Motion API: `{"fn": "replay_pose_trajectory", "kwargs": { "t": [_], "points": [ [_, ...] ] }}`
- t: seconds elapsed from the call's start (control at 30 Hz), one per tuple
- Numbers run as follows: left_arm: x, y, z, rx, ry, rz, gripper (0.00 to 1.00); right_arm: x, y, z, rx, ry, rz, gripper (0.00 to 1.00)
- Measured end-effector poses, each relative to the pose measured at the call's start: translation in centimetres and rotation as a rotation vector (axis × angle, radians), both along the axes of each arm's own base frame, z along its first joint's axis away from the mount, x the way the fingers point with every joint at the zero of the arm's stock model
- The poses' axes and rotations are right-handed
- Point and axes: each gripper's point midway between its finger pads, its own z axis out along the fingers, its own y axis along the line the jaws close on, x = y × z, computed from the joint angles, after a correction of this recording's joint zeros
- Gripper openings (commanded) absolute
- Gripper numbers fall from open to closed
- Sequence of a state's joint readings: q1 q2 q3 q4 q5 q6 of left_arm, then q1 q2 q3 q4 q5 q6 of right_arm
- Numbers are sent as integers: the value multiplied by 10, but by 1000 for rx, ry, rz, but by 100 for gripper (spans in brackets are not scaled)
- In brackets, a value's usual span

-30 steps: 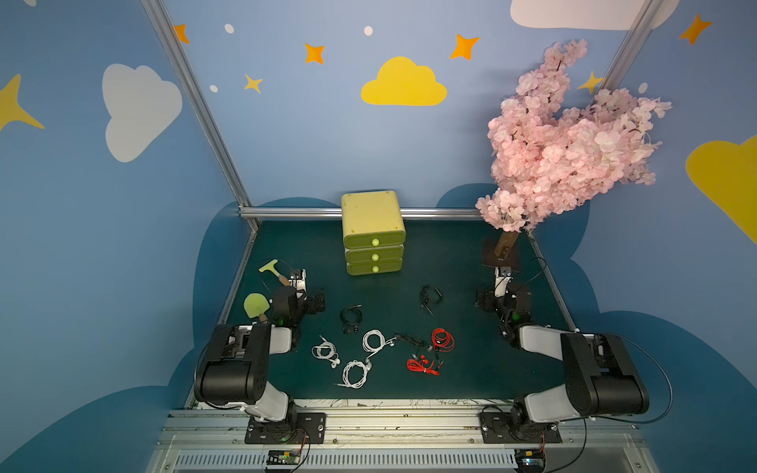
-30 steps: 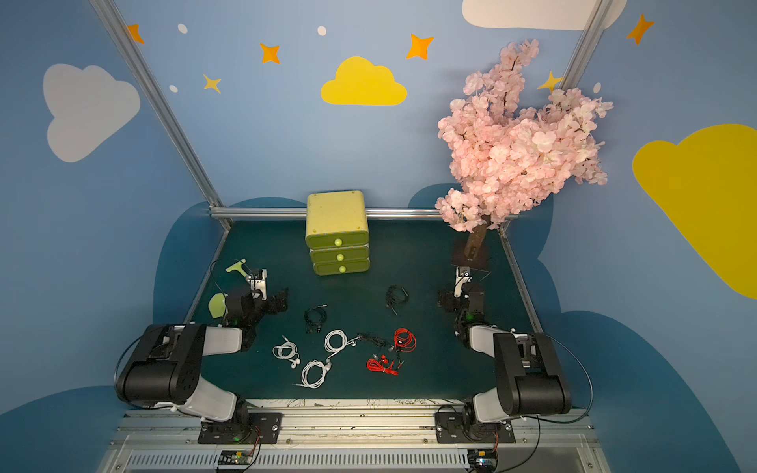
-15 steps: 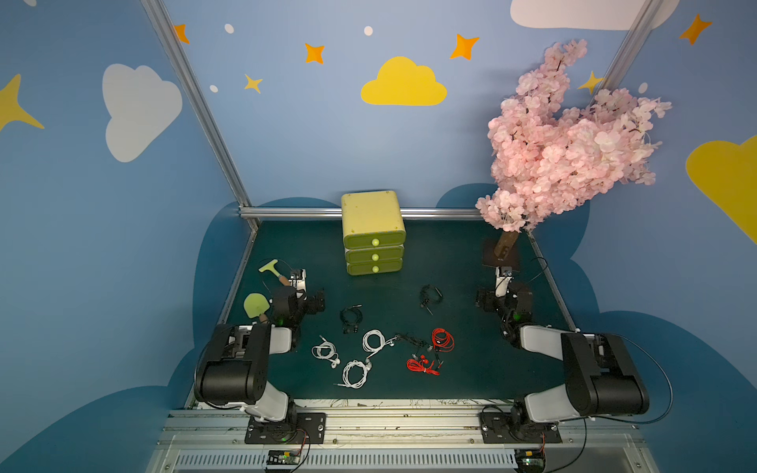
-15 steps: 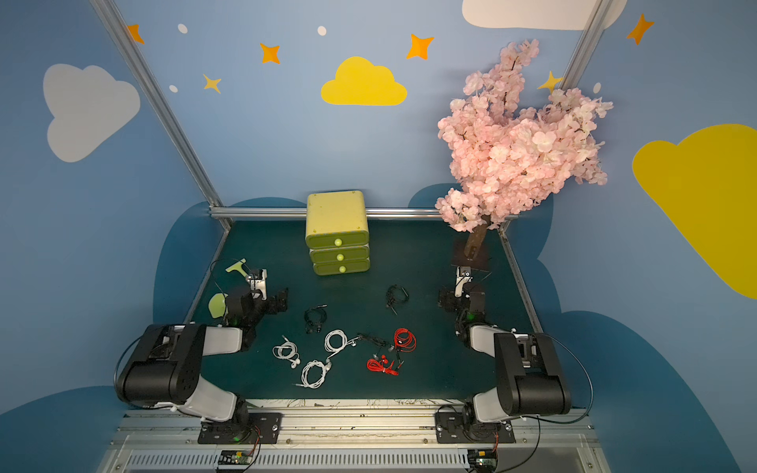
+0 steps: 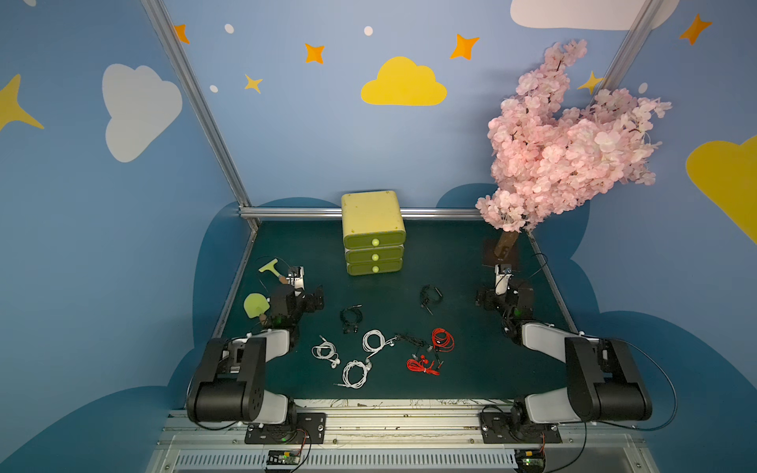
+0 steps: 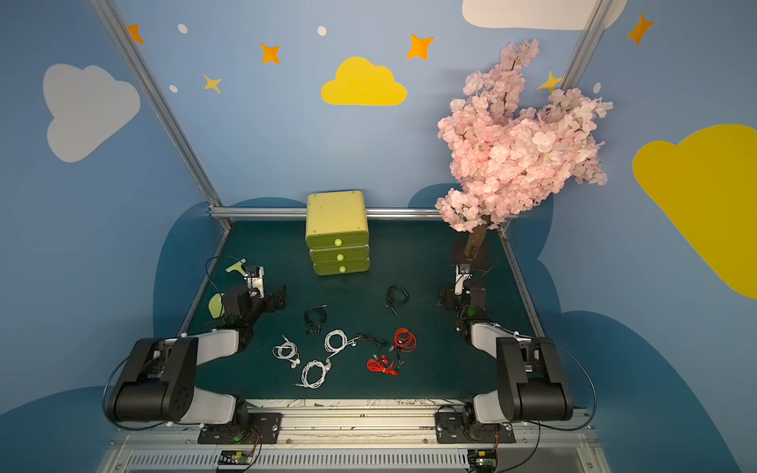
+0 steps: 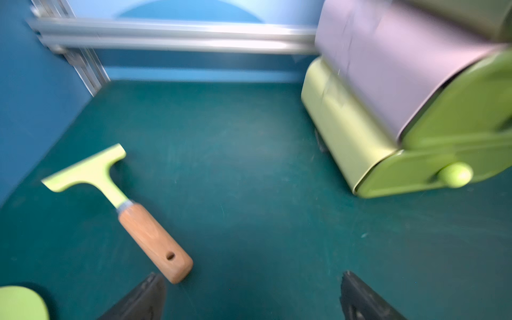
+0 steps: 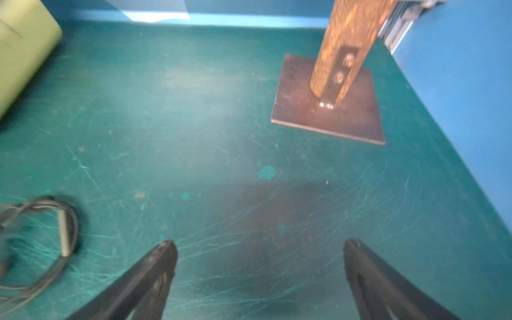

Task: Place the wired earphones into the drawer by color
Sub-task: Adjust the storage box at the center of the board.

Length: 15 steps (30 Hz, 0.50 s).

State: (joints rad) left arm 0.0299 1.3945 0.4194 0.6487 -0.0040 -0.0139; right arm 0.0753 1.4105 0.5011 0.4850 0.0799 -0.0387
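Green scraper [image 7: 138,221] flat on desk [image 7: 249,194], round green pad [image 5: 254,305] near; pink blossom tree [image 5: 565,155] bolted to metal plate [image 8: 293,105], back right.

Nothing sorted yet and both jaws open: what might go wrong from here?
1. The loose black earphones lie strung between a white coil and a red coil; lifting one may drag another colour along.
2. All three drawers of the green drawer unit are shut; tugging a small knob might slide the unit.
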Motion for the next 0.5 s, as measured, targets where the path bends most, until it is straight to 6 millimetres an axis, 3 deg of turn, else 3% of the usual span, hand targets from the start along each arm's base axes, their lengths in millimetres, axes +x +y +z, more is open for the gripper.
{"fn": "replay_pose_trajectory", "kwargs": {
  "t": [0.17,0.27,0.37,0.5],
  "points": [
    [3,7,55,-69,-65,74,100,0,2,43,42,-34,-7,98],
    [3,17,78,-162,-56,174,100,-4,11,70,117,-57,15,98],
    [6,17,93,-250,-32,204,100,-11,20,87,214,-52,29,99],
    [8,-1,102,-373,-1,147,100,-20,36,103,322,-29,78,98]
  ]
}}
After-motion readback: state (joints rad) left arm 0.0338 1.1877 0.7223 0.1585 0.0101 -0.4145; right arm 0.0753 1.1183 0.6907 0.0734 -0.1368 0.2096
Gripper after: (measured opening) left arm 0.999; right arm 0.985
